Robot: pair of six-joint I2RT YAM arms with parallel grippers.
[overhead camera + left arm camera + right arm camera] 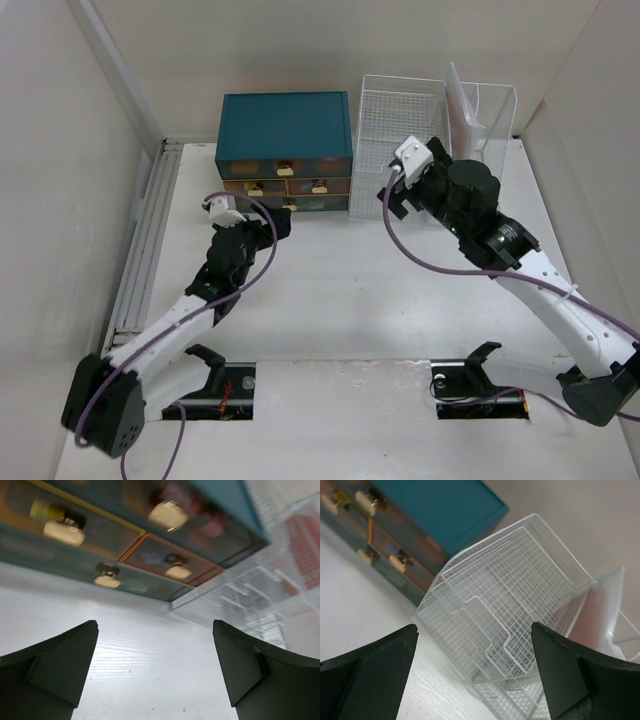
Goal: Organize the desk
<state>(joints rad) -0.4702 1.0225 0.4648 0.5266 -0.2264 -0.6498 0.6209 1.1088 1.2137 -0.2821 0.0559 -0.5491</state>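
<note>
White desk (pixel 330 300) lies flat across the floor of the enclosure. A grey rail (pixel 140 240) runs along its left edge as seen from above, and both arm bases are bolted at its near edge. At the far end, against the back wall, a teal drawer cabinet (pixel 285 125) stands on the desk. Just to its right is a white wire basket (pixel 400 105), very close to the cabinet; whether the two touch I cannot tell. Right of the basket stands a clear plastic holder (pixel 492 110) with something pale leaning inside, too faint to identify. The cabinet front shows small drawers with pale brass-coloured knobs (pixel 167 515); the drawers look pushed in. Left gripper (pixel 155 625) sits low over the desk, in front of the cabinet's lower drawers and pointed at them. Its fingers are spread wide, with only bare tabletop between them. Right gripper (pixel 474 626) hangs higher, in front of the wire basket near the corner where basket meets cabinet. Its fingers are likewise spread wide and grip nothing. A purple cable (pixel 420 255) loops from the right wrist down along the arm, and a similar one follows the left arm.
</note>
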